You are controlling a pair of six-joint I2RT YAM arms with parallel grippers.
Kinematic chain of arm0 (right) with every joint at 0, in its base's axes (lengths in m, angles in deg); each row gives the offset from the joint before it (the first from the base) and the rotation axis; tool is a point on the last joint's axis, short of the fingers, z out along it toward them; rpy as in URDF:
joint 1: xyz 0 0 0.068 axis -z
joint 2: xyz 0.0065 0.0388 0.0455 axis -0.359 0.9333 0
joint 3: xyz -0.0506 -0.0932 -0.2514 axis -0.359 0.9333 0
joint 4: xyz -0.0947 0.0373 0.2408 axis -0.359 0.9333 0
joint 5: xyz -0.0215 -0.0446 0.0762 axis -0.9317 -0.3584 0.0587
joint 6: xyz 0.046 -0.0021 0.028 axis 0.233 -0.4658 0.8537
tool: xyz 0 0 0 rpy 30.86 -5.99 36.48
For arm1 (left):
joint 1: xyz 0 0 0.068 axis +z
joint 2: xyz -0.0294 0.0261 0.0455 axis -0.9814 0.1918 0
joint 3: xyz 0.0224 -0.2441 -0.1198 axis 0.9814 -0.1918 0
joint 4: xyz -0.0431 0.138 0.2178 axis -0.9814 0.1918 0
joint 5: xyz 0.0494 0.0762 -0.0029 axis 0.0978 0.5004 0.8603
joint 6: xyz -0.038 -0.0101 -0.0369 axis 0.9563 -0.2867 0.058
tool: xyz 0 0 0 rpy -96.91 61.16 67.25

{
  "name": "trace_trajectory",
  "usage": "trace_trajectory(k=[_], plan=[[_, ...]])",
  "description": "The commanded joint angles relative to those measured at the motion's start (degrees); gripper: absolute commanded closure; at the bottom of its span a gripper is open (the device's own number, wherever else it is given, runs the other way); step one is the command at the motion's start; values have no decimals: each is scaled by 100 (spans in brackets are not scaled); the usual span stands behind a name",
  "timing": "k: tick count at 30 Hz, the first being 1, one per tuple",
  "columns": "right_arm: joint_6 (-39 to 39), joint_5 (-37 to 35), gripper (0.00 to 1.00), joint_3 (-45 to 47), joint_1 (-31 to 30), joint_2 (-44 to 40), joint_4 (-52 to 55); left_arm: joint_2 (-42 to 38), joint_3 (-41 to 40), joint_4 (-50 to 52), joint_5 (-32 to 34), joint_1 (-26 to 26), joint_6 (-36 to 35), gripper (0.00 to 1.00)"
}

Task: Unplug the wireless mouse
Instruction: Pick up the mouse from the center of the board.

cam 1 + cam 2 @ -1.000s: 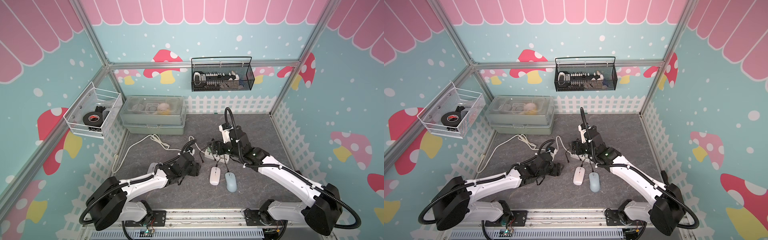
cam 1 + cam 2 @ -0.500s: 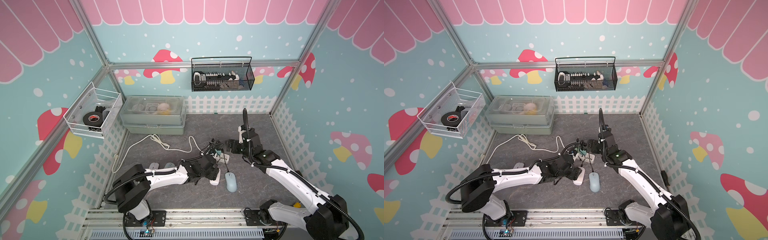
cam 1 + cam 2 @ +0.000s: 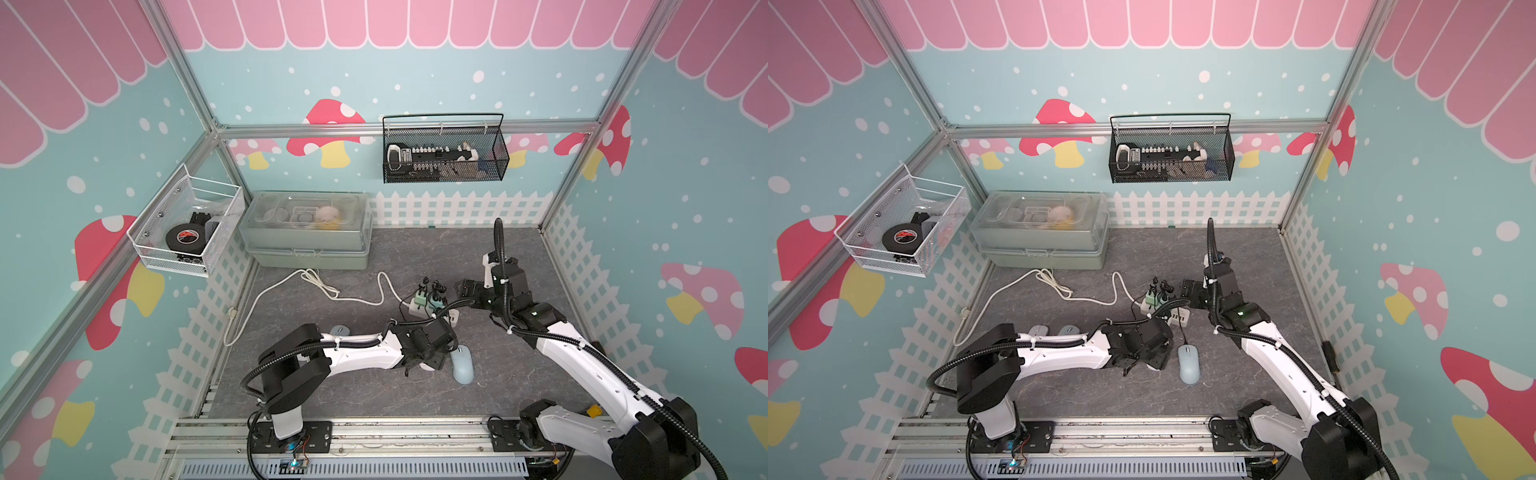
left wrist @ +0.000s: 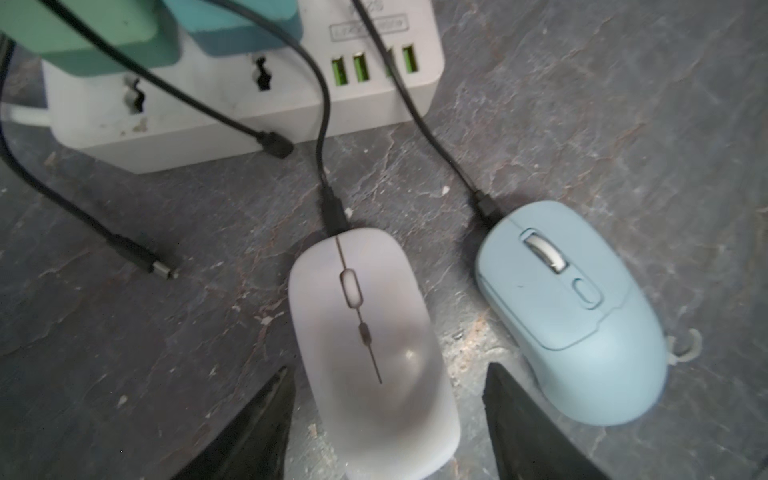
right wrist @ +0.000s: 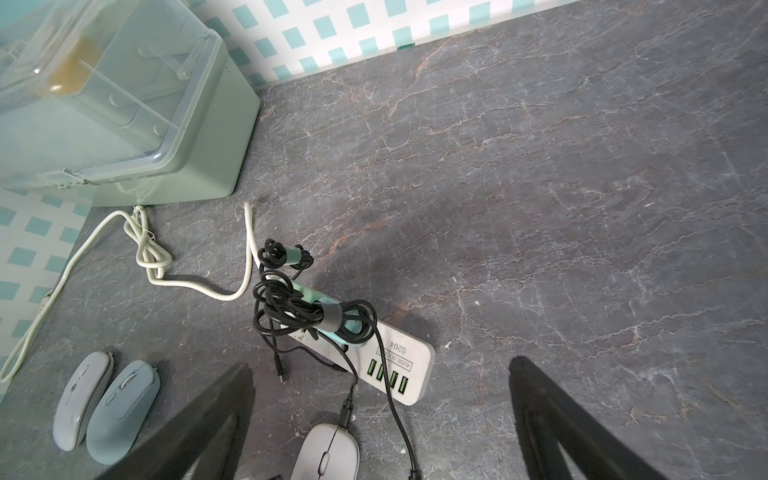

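A white wireless mouse (image 4: 365,332) lies on the dark mat with a black cable plug (image 4: 332,210) in its nose. My left gripper (image 4: 389,370) is open, one finger on each side of the mouse's rear, with a gap on both sides. In both top views the left gripper (image 3: 432,353) (image 3: 1152,351) covers most of that mouse. A light blue mouse (image 4: 569,311) (image 3: 462,363) lies beside it, also plugged in. Both cables run to the white power strip (image 4: 249,95) (image 5: 401,361). My right gripper (image 5: 381,365) (image 3: 465,291) hovers open beside the strip, holding nothing.
Two loose black cable ends (image 4: 162,270) lie by the strip. Two more mice (image 5: 83,395) (image 5: 124,407) rest near the left fence. A green storage box (image 3: 307,237) stands at the back left, with the strip's white cord (image 3: 291,286) coiled in front.
My left arm has swung right, from beside the power strip to over the white mouse. My right gripper has drawn back to the right of the strip and opened wider.
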Motion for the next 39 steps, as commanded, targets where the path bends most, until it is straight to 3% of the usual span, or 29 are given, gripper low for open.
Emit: trace_trajectory(k=[1,14,25,39], plan=[[1,101,5,131,52,20,-37,132,200,423,364,-24,361,28],[22,90,5,229,61,33,-106,399,367,474,122,-111,404,19],[46,62,5,246,69,-33,-103,706,566,775,68,-111,390,18],[13,85,6,167,65,80,-173,866,519,1285,311,-82,281,40]])
